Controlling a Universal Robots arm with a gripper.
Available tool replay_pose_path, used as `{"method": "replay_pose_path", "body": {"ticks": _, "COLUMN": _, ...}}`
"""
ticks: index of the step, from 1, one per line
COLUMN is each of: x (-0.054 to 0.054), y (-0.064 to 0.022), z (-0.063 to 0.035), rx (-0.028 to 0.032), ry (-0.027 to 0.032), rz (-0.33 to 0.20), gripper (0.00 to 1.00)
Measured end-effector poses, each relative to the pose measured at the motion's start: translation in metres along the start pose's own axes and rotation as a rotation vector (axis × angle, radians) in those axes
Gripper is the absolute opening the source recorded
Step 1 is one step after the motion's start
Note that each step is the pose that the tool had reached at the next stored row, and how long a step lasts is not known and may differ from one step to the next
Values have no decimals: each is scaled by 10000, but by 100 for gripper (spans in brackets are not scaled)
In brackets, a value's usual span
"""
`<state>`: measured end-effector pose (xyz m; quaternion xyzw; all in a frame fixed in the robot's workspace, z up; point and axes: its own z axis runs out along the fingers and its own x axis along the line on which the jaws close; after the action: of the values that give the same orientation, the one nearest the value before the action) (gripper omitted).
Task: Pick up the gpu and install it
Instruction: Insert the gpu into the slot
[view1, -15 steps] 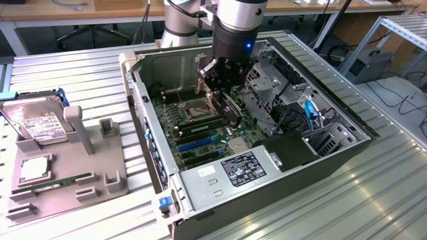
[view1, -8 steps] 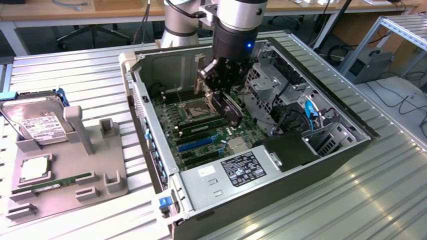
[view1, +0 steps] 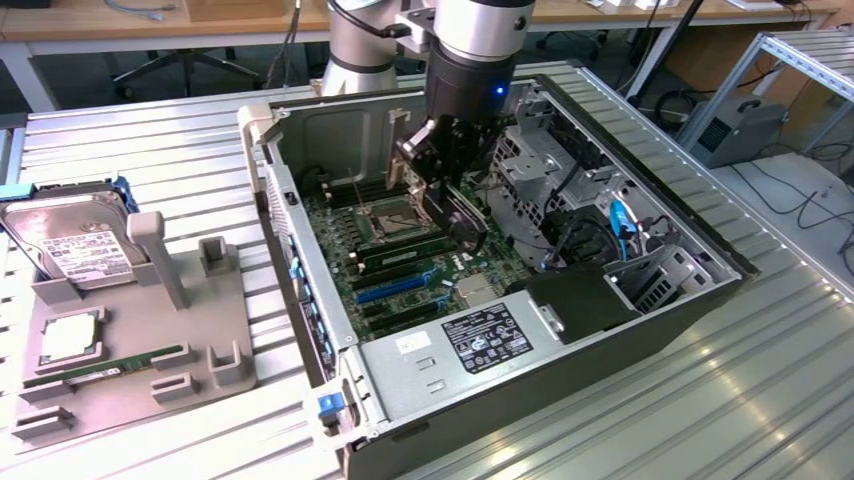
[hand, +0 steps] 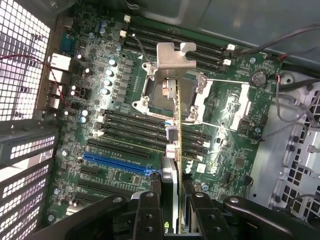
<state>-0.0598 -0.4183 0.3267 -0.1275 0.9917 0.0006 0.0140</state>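
Broadly, the slatted worktop (view1: 747, 400) carries an open computer case (view1: 627, 335) at its middle and, toward the exterior view's left edge, a grey fixture (view1: 200, 350) with a hard drive (view1: 74, 245). Inside the case the gripper (view1: 447, 175) hangs over the motherboard (hand: 110, 95), jaws partly closed and clamped on the gpu (hand: 170, 172). The card is held edge-on, clear of the board, silver bracket (hand: 175, 60) leading. I judge the carry-to-slot step is in hand; seating calls for squaring the card's edge with the blue slot (hand: 117, 162). The power supply label (view1: 487, 340) and the drive's white label are too small to read.
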Motion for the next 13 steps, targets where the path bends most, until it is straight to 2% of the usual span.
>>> {"method": "replay_pose_path", "body": {"ticks": 13, "x": 0, "y": 0, "z": 0, "rx": -21, "ry": -1, "rz": -751, "gripper": 27}}
